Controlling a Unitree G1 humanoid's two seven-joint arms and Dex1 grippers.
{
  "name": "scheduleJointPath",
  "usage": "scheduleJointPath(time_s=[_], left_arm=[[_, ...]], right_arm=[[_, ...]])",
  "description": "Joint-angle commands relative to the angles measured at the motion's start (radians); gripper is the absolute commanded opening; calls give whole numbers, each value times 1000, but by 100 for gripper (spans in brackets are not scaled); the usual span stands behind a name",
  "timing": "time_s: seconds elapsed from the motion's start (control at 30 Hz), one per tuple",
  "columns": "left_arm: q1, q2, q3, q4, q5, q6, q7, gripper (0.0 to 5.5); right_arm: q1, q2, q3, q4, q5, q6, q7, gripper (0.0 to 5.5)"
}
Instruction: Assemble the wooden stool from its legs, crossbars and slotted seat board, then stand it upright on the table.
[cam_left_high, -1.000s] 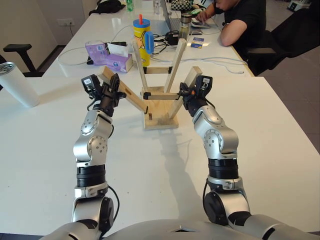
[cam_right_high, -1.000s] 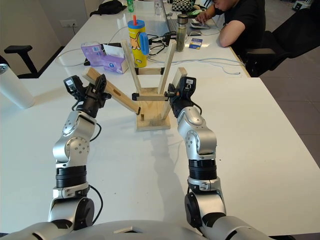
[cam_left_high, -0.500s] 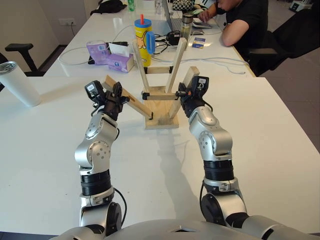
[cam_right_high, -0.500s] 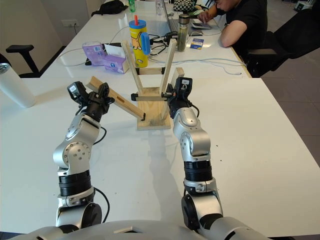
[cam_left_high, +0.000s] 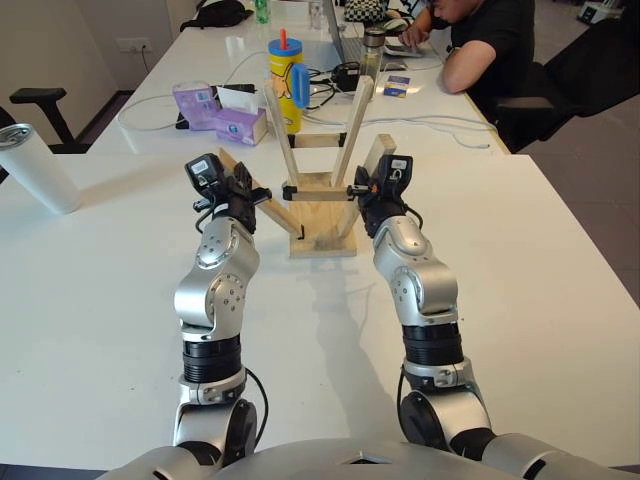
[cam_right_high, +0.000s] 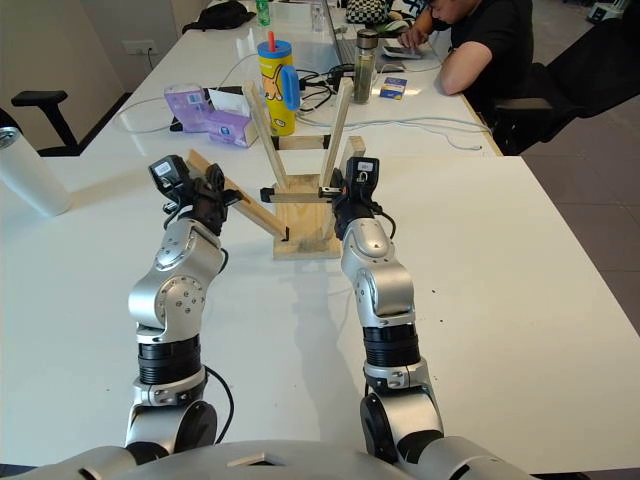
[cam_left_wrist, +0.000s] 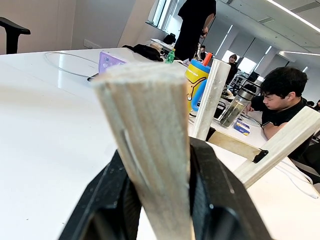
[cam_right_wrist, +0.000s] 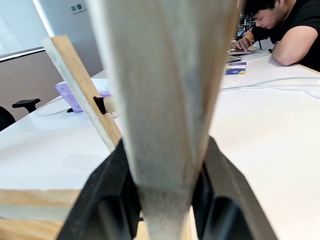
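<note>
Stool (cam_left_high: 322, 240) seat-down on table (cam_left_high: 520, 280), left gripper (cam_left_high: 243, 190) clamping slanted leg (cam_left_high: 281, 216), right gripper (cam_left_high: 368, 188) clamping outer leg (cam_left_high: 381, 150).

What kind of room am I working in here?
Most likely an open-plan office: rows of long white tables, black swivel office chairs, and loose white cables trailing over the table behind.

Left leg (cam_left_wrist: 145, 100): blurred close to the lens, and its held end runs off the picture past the left gripper (cam_left_wrist: 159, 167).
Right leg (cam_right_wrist: 165, 75): blurred, with both ends cut by the picture's edges.
Right leg's lower end: hidden behind the right gripper (cam_left_high: 372, 190) — its joint with the seat board (cam_left_high: 322, 247) cannot be told.
Seat board slots: too small to make out.
</note>
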Motion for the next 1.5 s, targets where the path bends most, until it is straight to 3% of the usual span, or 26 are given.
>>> scheduleJointPath(time_s=[0.03,0.2,0.57,0.87,1.13,1.3,1.37,1.5], left_arm=[[69,23,-105,67,111,133,11,105],[67,39,-168,68,160,145,-38,105],[7,54,-82,101,179,166,-80,105],[8,105,-145,109,231,165,-138,105],[15,151,-205,162,267,162,-188,110],[32,196,-284,167,245,191,-284,118],[44,205,-296,165,239,211,-299,184],[40,207,-287,201,262,226,-319,260]], right_arm=[[1,4,10,-38,-19,-51,-2,105],[-4,8,26,-32,-20,-63,9,104],[22,-37,70,14,-65,-71,48,104],[46,-63,61,167,-62,-9,53,105],[75,-148,201,185,-131,-84,138,113],[70,-149,187,189,-100,-71,130,123],[67,-144,168,190,-86,-65,123,124],[59,-128,137,199,-73,-36,115,123]])
